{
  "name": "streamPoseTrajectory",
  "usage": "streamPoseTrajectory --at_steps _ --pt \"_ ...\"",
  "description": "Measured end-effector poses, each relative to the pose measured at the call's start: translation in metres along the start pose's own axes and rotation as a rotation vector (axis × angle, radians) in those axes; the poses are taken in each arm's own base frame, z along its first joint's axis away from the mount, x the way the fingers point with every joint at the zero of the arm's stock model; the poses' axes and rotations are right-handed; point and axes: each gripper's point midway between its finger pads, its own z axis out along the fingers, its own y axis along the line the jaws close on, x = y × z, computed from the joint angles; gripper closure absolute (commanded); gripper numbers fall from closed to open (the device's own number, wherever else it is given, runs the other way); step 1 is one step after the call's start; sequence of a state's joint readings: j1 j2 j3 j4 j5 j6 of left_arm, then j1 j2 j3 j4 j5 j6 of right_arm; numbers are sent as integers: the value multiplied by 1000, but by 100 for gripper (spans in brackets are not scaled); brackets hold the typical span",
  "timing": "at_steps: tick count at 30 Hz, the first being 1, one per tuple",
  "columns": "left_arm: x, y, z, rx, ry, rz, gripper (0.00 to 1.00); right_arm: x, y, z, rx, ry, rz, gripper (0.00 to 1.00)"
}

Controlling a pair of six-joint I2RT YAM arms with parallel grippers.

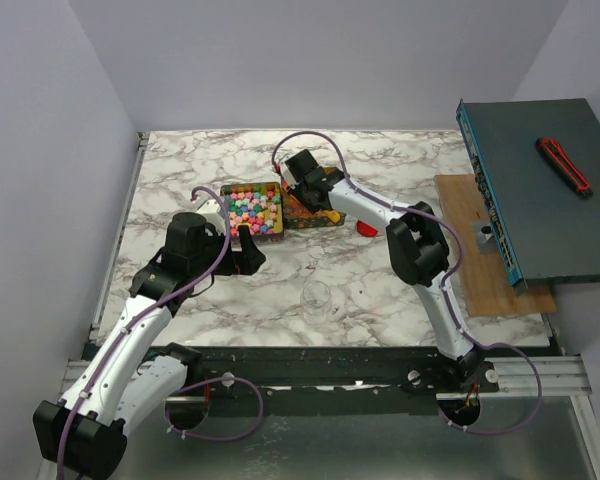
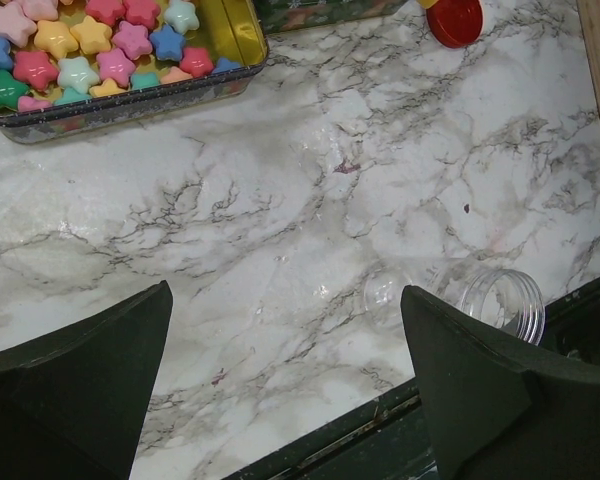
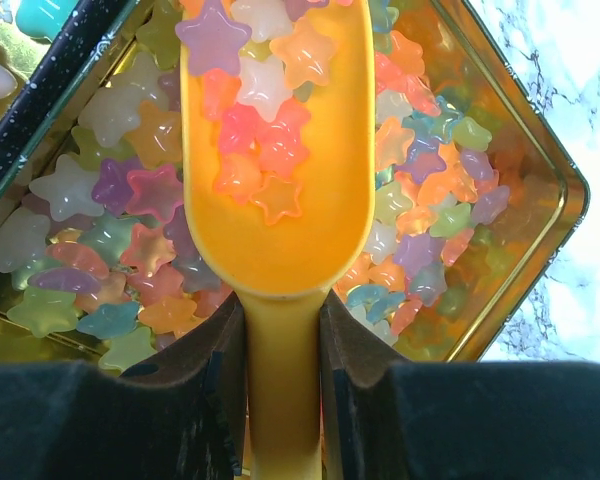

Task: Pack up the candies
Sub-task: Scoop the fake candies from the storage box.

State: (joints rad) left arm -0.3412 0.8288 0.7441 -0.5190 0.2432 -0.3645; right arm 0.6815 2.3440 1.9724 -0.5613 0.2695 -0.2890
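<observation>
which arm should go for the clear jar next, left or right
Left. The left gripper has its jaws open and empty, with the clear jar close by on the table. The right gripper has its jaws shut on the scoop, loaded with candies over the tin.

The top external view looks down from above and behind the arm bases over the whole worktop [image 1: 380, 290], with the pastel tin [image 1: 250, 185] near mid-frame. The left wrist view faces down past the left gripper [image 2: 285, 290] from fairly near, sharing that tin's corner at upper left. The right wrist view sits very close, looking along the scoop [image 3: 280, 250] into the second tin [image 3: 570, 190] just beside the pastel tin.
</observation>
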Motion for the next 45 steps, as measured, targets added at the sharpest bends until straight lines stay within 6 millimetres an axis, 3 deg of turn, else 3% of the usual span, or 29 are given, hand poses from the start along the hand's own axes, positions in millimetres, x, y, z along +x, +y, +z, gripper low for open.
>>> streamPoseTrajectory --at_steps 8,25,45 --pt "0 2 1 -8 2 3 1 1 1 -3 5 -64 44 99" --pt "1 3 1 -12 4 5 1 21 7 -29 -31 -169 106 99" --pt "1 3 1 -13 6 4 1 46 25 -77 -125 -263 202 100"
